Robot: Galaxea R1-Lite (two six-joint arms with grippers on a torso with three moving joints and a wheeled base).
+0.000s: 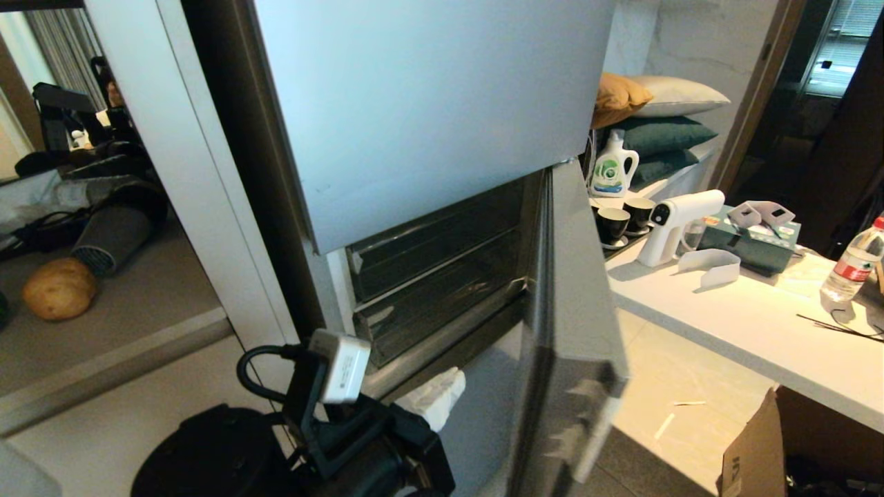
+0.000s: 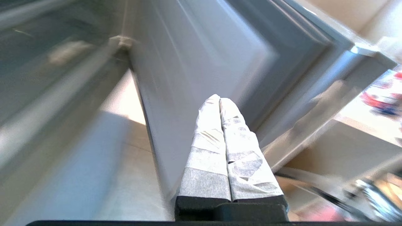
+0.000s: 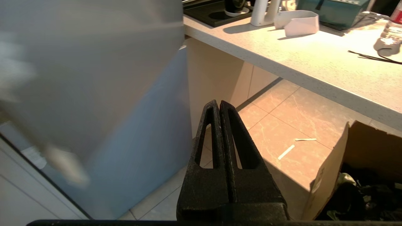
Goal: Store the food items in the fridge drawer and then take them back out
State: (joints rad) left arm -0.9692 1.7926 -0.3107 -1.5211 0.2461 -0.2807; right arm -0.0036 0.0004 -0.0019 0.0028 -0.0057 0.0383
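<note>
A round tan-brown bun (image 1: 59, 288), one of the food items, lies on the grey ledge (image 1: 138, 304) left of the fridge. The fridge's lower door (image 1: 573, 310) stands swung open to the right. Behind it, two clear drawer fronts are stacked and pushed in; the lower fridge drawer (image 1: 435, 304) looks dark inside. My left gripper (image 1: 445, 393), its fingers wrapped in white tape, is low in front of the opening, shut and empty. In the left wrist view the left gripper (image 2: 219, 99) points at the door panel (image 2: 194, 62). My right gripper (image 3: 220, 103) hangs shut over the floor, holding nothing.
A grey hair dryer (image 1: 110, 238) lies behind the bun. A white counter (image 1: 760, 331) to the right carries a white spray gun (image 1: 673, 224), cups (image 1: 615, 224), a detergent bottle (image 1: 613, 166) and a water bottle (image 1: 853, 266). A cardboard box (image 1: 760, 449) stands on the floor.
</note>
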